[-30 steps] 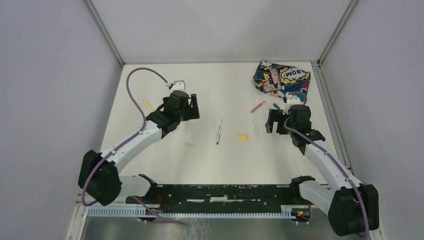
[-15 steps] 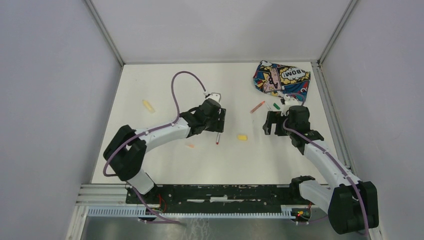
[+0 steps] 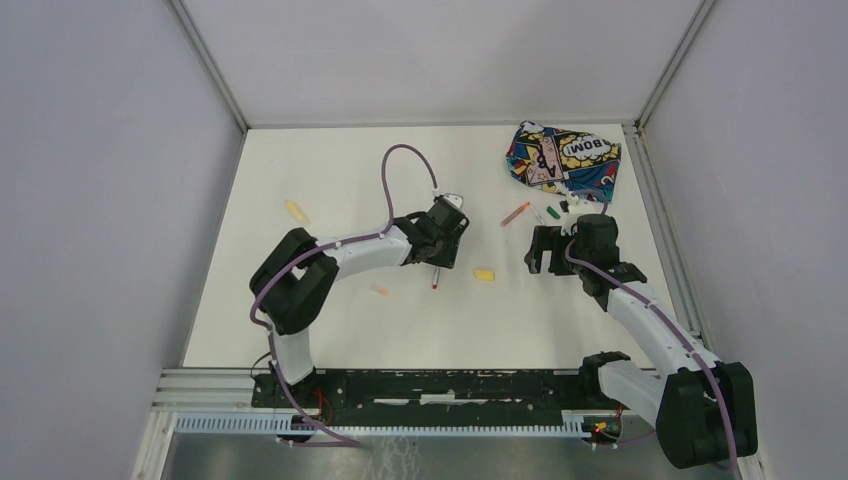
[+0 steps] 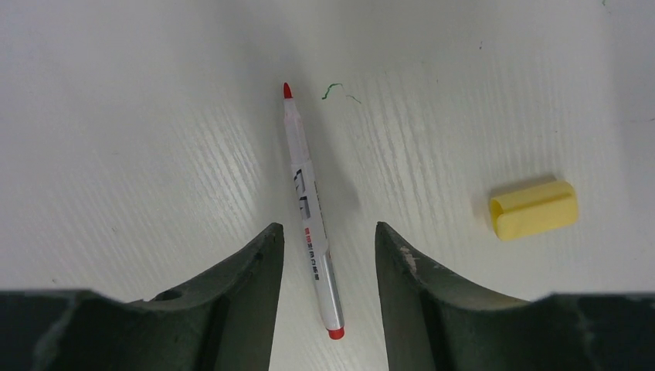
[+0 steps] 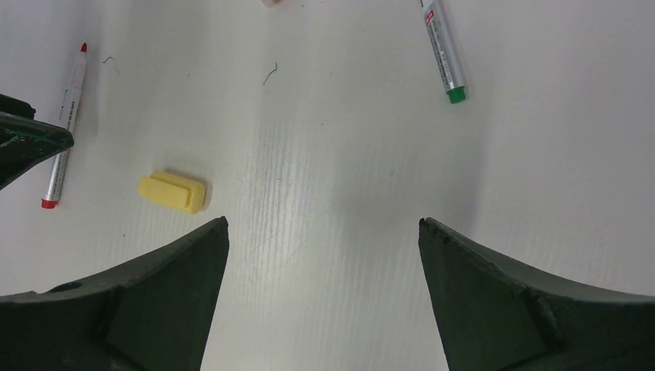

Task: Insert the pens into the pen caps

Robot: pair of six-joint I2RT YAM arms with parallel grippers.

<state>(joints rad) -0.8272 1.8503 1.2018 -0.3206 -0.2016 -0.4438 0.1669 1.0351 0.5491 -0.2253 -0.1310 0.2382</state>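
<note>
A whitish pen with red ends (image 4: 309,216) lies flat on the table between my left gripper's (image 4: 328,236) fingers. The jaws stand open on either side of its rear half, with a gap on each side. In the top view the left gripper (image 3: 440,250) covers most of that pen (image 3: 437,278). A yellow cap (image 4: 533,210) lies just to its right (image 3: 485,274). My right gripper (image 5: 323,224) hangs wide open over bare table, right of the yellow cap (image 5: 173,192). A green-ended pen (image 5: 443,50) lies beyond it. An orange pen (image 3: 515,213), an orange cap (image 3: 380,291) and a yellow pen (image 3: 295,211) lie apart.
The comic-print pouch (image 3: 562,158) sits at the back right corner, just behind the right gripper (image 3: 540,250). Grey walls close in the table on three sides. A small green pen mark (image 4: 336,91) is on the tabletop.
My left arm has swung right from the table's left part to over the red-ended pen, and its jaws have narrowed around it. The right gripper has hardly moved.
</note>
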